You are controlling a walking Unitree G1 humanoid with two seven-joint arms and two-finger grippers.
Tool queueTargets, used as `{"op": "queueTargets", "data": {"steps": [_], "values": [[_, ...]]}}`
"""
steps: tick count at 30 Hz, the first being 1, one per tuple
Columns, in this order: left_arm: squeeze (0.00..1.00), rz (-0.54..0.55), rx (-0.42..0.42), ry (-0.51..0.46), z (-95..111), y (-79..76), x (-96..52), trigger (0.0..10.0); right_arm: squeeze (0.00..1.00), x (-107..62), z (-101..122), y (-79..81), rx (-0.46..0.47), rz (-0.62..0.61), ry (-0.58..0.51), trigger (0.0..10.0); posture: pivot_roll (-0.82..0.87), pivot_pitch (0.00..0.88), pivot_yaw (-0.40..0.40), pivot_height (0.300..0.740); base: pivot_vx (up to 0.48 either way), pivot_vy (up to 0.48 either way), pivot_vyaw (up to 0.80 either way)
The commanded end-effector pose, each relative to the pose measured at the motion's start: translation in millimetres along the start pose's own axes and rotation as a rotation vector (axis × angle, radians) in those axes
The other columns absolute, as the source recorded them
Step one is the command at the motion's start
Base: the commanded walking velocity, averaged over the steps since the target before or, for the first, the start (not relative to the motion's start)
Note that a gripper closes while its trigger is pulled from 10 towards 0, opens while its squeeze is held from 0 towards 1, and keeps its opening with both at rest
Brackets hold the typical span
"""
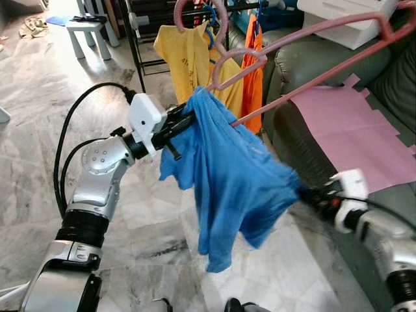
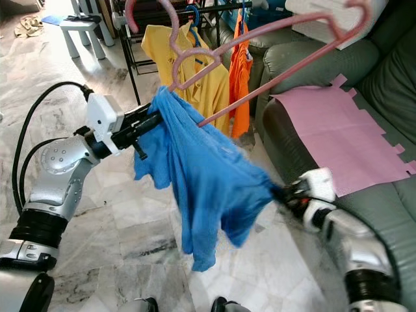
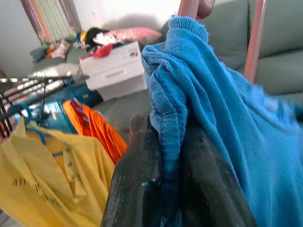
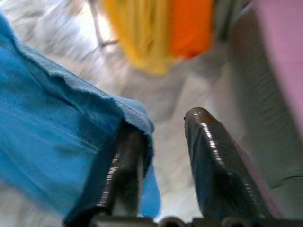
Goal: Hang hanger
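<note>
A blue shirt point(image 1: 234, 175) hangs in front of me over the floor. My left gripper point(image 1: 184, 123) is shut on its collar, and the left wrist view shows the fabric point(image 3: 170, 123) pinched between the two black fingers. A pink hanger point(image 1: 312, 45) tilts up to the right, one end tucked in the shirt's neck and its hook point(image 1: 198, 16) up by the rack. My right gripper point(image 1: 307, 194) is at the shirt's lower right edge. It is open, and in the right wrist view the hem point(image 4: 128, 113) drapes over one finger point(image 4: 124, 165).
A dark clothes rack point(image 1: 136, 45) behind the shirt carries a yellow shirt point(image 1: 185, 55) and an orange garment point(image 1: 252, 71). On the right a green sofa point(image 1: 305, 65) holds a pink sheet point(image 1: 351, 136) and a white box point(image 1: 344, 19). A white stool point(image 1: 88, 32) stands far left on the marble floor.
</note>
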State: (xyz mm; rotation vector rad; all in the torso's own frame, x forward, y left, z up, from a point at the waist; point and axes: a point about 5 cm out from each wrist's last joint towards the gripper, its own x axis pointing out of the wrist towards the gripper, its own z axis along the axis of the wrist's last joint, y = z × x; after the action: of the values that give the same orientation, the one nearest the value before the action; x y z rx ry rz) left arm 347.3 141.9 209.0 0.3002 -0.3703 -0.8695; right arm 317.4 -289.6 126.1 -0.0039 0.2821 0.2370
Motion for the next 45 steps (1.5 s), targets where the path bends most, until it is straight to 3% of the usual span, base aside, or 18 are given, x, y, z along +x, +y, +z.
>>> {"op": "queueTargets", "data": {"steps": [1, 5, 6, 8, 10, 12, 16, 17, 25, 28, 40, 45], "values": [[0.00, 0.009, 0.004, -0.006, -1.8, 3.5, -10.2, 0.0, 0.00, -8.9, 4.9, -19.8, 0.013, -0.111, -0.014, 0.0, -0.11, 0.143, -0.002, 0.740, 0.000, 0.000, 0.00], [0.00, -0.027, -0.062, 0.072, -28.5, -11.8, -28.7, 0.0, 0.00, -18.2, 62.0, -50.2, 0.023, -0.314, -0.214, 0.0, -0.11, 0.146, -0.003, 0.740, 0.000, 0.000, 0.00], [0.00, -0.027, -0.062, 0.072, -28.5, -11.8, -28.7, 0.0, 0.00, -18.2, 62.0, -50.2, 0.023, -0.314, -0.214, 0.0, -0.11, 0.146, -0.003, 0.740, 0.000, 0.000, 0.00], [0.00, -0.020, -0.092, 0.090, -36.0, -16.7, -33.6, 0.0, 0.00, -21.0, 89.9, -55.7, 0.015, -0.359, -0.309, 0.0, -0.11, 0.147, -0.004, 0.740, 0.000, 0.000, 0.00], [0.00, -0.020, -0.092, 0.090, -36.0, -16.7, -33.6, 0.0, 0.00, -21.0, 89.9, -55.7, 0.015, -0.359, -0.309, 0.0, -0.11, 0.147, -0.004, 0.740, 0.000, 0.000, 0.00], [0.00, -0.013, -0.111, 0.107, -42.7, -21.6, -36.3, 0.0, 0.00, -21.2, 112.5, -55.2, 0.006, -0.373, -0.384, 0.0, -0.11, 0.143, -0.010, 0.740, 0.000, 0.000, 0.00], [0.00, -0.024, -0.120, 0.124, -49.0, -28.0, -37.3, 0.0, 0.00, -18.5, 129.1, -50.1, -0.006, -0.362, -0.435, 0.0, -0.11, 0.142, -0.015, 0.740, 0.000, 0.000, 0.00], [0.00, -0.054, -0.114, 0.146, -54.8, -35.6, -38.3, 0.0, 0.00, -14.6, 139.8, -44.7, -0.021, -0.349, -0.464, 0.0, -0.11, 0.142, -0.015, 0.740, 0.000, 0.000, 0.00], [0.00, -0.182, -0.007, 0.231, -64.1, -49.8, -38.3, 0.0, 0.00, -8.7, 142.0, -38.7, -0.034, -0.329, -0.469, 0.0, -0.11, 0.139, -0.016, 0.740, 0.000, 0.000, 0.00], [0.00, -0.172, 0.025, 0.272, -69.1, -49.2, -36.7, 0.0, 0.00, -4.0, 142.0, -32.9, -0.045, -0.305, -0.464, 0.0, -0.11, 0.137, -0.010, 0.740, 0.000, 0.000, 0.00], [0.00, 0.023, 0.101, 0.365, -82.6, -52.0, -20.6, 0.0, 0.00, 13.5, 133.2, -9.3, -0.055, -0.231, -0.439, 0.0, -0.11, 0.142, -0.005, 0.740, 0.000, 0.000, 0.00], [0.00, 0.180, 0.096, 0.419, -90.4, -58.1, -7.6, 0.0, 0.00, 28.3, 129.2, 16.1, -0.047, -0.161, -0.436, 0.0, -0.11, 0.142, -0.004, 0.740, 0.000, 0.000, 0.00]]}}
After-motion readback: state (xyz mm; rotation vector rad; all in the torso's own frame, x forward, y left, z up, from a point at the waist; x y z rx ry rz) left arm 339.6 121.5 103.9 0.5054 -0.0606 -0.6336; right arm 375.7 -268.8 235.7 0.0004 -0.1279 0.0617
